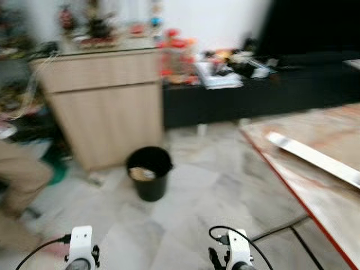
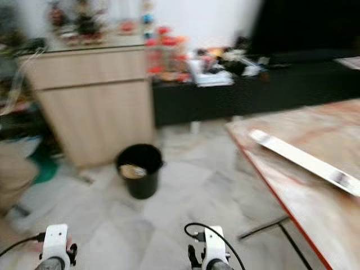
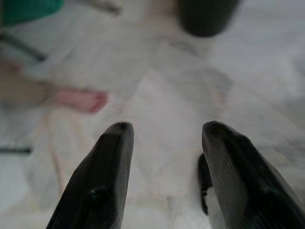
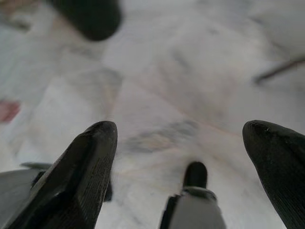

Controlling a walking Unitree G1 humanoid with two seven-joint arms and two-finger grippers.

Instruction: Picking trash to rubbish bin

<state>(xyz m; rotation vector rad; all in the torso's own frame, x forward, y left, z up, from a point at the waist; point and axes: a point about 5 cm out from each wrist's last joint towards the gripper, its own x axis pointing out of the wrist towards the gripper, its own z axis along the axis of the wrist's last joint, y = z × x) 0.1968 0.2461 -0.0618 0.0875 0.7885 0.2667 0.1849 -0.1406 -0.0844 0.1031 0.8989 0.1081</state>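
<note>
The head views are blurred. A black rubbish bin (image 1: 149,173) stands on the pale marble floor (image 1: 214,191) just in front of a light wooden cabinet (image 1: 104,104), with something pale and crumpled inside it (image 1: 142,174). The cabinet top carries blurred ornaments, and beside it a long black low unit (image 1: 253,93) holds a clutter of red-lidded jars and papers. On the robot's right, a bench (image 1: 332,185) with a reddish marbled top and a red edge carries a long white strip (image 1: 312,157) lying at a slant. At the far left a person's tan-clad leg (image 1: 17,180) is partly visible near something green on the floor. Both arms hang low over the floor, well short of the bin. The left tool (image 3: 167,138) points down at the marble with its two black fingers spread apart and nothing between them; the bin's dark base (image 3: 205,16) and a pinkish blur show beyond it. The right tool (image 4: 181,138) is spread wide, also empty, above the tiles, the bin (image 4: 88,16) again dark beyond.
</note>
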